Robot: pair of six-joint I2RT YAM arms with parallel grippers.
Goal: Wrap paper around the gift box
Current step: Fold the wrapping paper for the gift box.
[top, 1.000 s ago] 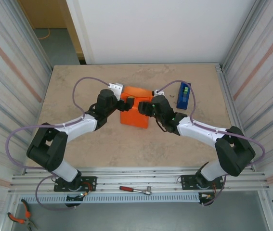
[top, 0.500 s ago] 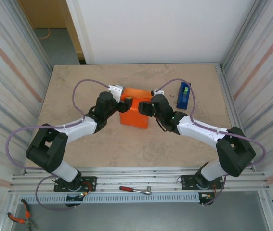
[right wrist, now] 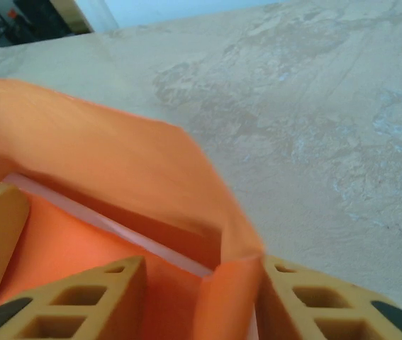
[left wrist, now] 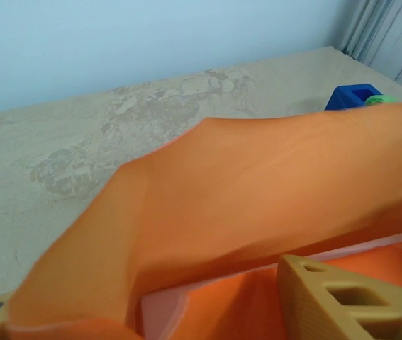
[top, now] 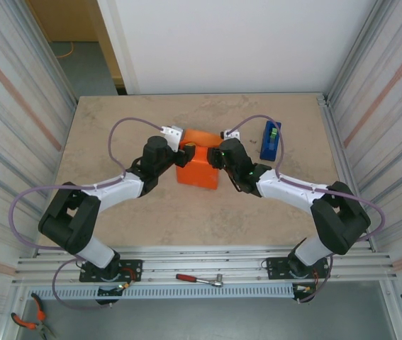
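The gift box shows as a pale pink edge [left wrist: 162, 308] under the folds, and as a thin pale strip [right wrist: 115, 225] in the right wrist view. The orange paper [top: 199, 170] covers it at the table's middle. A raised flap of the paper [left wrist: 257, 184] stands over the box's end. My left gripper [top: 186, 152] sits at the package's left end, open [left wrist: 144, 297], its jaws wide apart around the box end and paper. My right gripper [top: 216, 156] is at the right end, open [right wrist: 202, 273]. An upright fold of paper [right wrist: 229, 297] leans on its right finger.
A blue tape dispenser [top: 270, 139] stands to the right of the package, also seen past the flap [left wrist: 356, 95]. A red-handled wrench [top: 199, 280] lies on the front rail and pliers [top: 27, 322] lie at the bottom left. Corrugated walls flank the table.
Both grippers have narrowed their jaws at the package ends. The right gripper has edged left, closer over the package's right end.
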